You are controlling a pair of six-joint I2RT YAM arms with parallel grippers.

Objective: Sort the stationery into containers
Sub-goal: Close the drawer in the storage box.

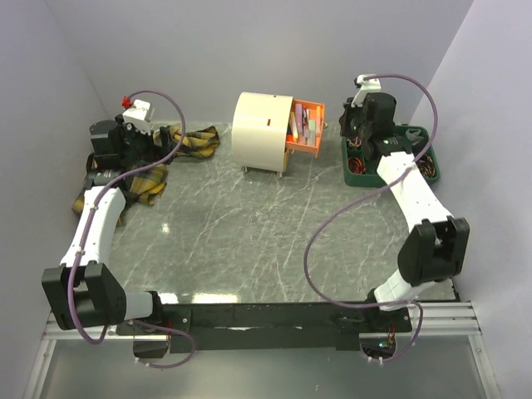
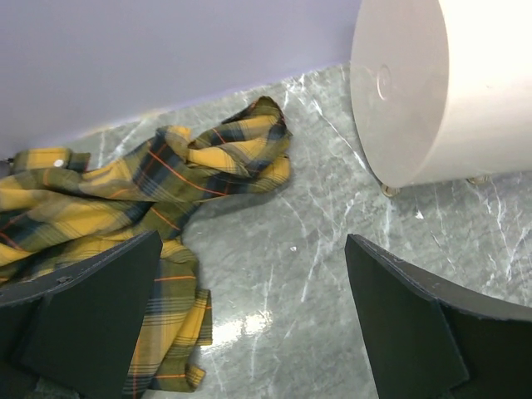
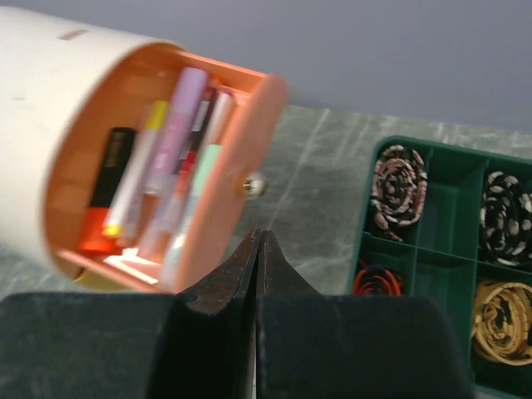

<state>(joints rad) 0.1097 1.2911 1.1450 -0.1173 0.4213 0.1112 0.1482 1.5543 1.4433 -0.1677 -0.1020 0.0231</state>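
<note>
My right claw (image 3: 258,249) is pinched together on nothing. Just ahead and left of it the orange plastic drawer (image 3: 237,158) hangs out of the cream cylindrical cabinet (image 1: 262,131), full of pens and highlighters (image 3: 170,166). To its right is the dark green compartment tray (image 3: 453,187), holding coiled bands (image 3: 397,187). My left claw (image 2: 249,320) gapes wide over bare marble, the yellow-black plaid cloth (image 2: 125,191) at its left.

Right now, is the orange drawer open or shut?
Open: the orange drawer is pulled out of the cream cabinet, with pens visible inside.
</note>
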